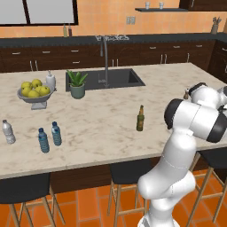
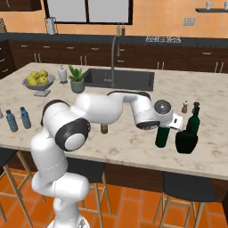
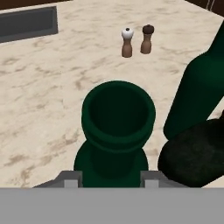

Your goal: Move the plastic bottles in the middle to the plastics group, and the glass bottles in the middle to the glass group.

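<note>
- The wine bottle (image 2: 162, 136), tall and dark green, stands upright on the counter (image 2: 133, 147) near its right end, just left of the glass group.
- In the hand view the wine bottle's open mouth (image 3: 118, 116) sits right above the gripper (image 3: 110, 177).
- The 2 fingers (image 3: 71, 178) flank the bottle's neck, 1 on each side, set narrowly. I cannot tell whether they press on the glass or stand just clear of it.
- The glass group is 2 dark green bottles: a squat bottle (image 2: 186, 141) just beside the wine bottle, and a tall-necked bottle (image 2: 193, 118) just behind the squat one.
- 2 small shakers (image 3: 137, 41), 1 white-topped and 1 dark-topped, stand side by side farther back on the counter.
- The amber bottle (image 1: 140, 119) stands upright alone in the middle of the counter, well apart from the glass group.
- At the far left end, 2 blue bottles (image 1: 49, 137) stand close together. I cannot tell which of them is the task's bottle.
- A clear bottle (image 1: 8, 131) with a grey cap stands near them, to their left.
- Behind these are a bowl (image 1: 35, 98) of yellow-green fruit, a white dispenser (image 1: 50, 80) and a potted plant (image 1: 77, 84).
- A dark sink (image 1: 117, 78) with a tall tap lies at the back of the counter.
</note>
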Available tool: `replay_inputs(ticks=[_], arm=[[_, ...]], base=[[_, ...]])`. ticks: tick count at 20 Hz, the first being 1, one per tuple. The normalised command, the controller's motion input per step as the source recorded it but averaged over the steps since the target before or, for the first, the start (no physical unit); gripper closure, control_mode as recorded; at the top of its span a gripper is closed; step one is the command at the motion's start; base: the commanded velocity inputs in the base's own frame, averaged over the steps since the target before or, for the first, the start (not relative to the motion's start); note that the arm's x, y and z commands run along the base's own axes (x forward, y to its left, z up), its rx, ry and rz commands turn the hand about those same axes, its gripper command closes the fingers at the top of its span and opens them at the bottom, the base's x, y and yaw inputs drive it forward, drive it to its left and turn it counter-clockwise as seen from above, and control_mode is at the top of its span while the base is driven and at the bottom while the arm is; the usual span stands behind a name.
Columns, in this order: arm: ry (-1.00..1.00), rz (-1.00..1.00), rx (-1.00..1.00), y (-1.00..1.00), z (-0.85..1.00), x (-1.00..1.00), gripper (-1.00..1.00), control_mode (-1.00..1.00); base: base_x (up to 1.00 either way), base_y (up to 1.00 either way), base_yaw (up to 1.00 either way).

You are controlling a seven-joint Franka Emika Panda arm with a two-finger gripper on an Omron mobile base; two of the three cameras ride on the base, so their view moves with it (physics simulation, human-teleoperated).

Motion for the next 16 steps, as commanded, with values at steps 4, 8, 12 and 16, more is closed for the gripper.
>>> replay_inputs(ticks=[4,8,12,16], arm=[[0.0,0.0,-0.02,0.0,0.13,0.0,-1.0,-1.0],[0.0,0.0,-0.03,0.01,0.05,-0.02,-1.0,-1.0],[-0.02,0.0,-0.02,0.11,0.44,-0.19,-1.0,-1.0],[-0.05,0.0,-0.03,0.24,0.71,-0.34,-1.0,-1.0]], base=[[0.0,0.0,0.0],[0.0,0.0,0.0],[0.0,0.0,0.0],[0.0,0.0,0.0]])
